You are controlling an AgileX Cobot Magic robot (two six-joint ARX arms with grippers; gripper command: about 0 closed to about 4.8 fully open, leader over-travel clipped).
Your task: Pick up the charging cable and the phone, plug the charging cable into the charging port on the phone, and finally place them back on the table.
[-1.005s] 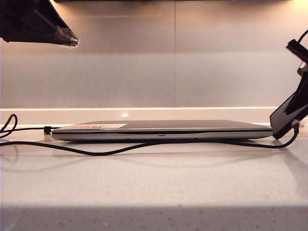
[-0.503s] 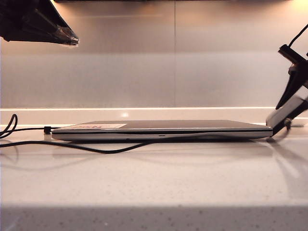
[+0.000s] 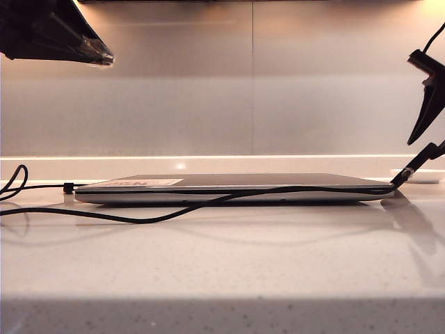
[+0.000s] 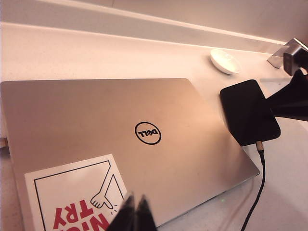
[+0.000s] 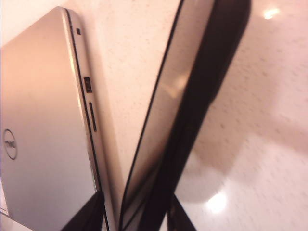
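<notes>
Phone (image 4: 249, 118) beside laptop (image 4: 120, 139) edge; right end effector (image 3: 425, 104) above.

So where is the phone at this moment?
In the left wrist view the phone sits just off the laptop's corner, charging cable plugged into its end, below the right gripper. The exterior view barely shows it, at far right.
</notes>
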